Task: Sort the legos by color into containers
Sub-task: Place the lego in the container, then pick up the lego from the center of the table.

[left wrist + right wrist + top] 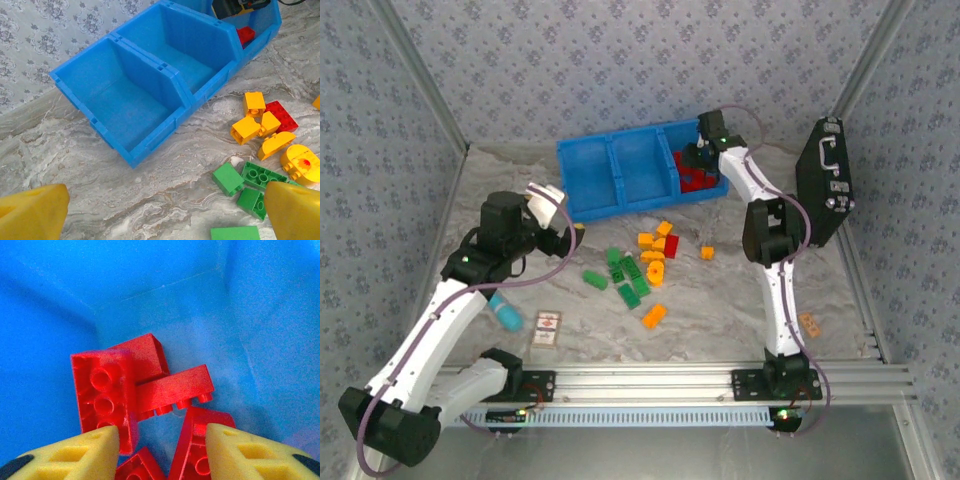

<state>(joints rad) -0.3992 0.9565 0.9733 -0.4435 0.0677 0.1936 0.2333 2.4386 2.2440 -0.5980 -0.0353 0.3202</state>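
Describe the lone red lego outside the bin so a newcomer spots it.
Start at the bright blue three-compartment plastic bin at the table's back. Just in front of its right half lies a cluster of orange-yellow plastic bricks, with the flat red studded brick against the cluster's right side. It is the only red piece on the table itself; its neighbours are orange-yellow.

No lettering, number or brand is legible. The small flat card (pixel 548 330), lying at about eight o'clock from the loose legos (pixel 638 272), carries a red and dark print too small to read. The small orange tag (pixel 809 322), at four o'clock from them, is just as illegible.
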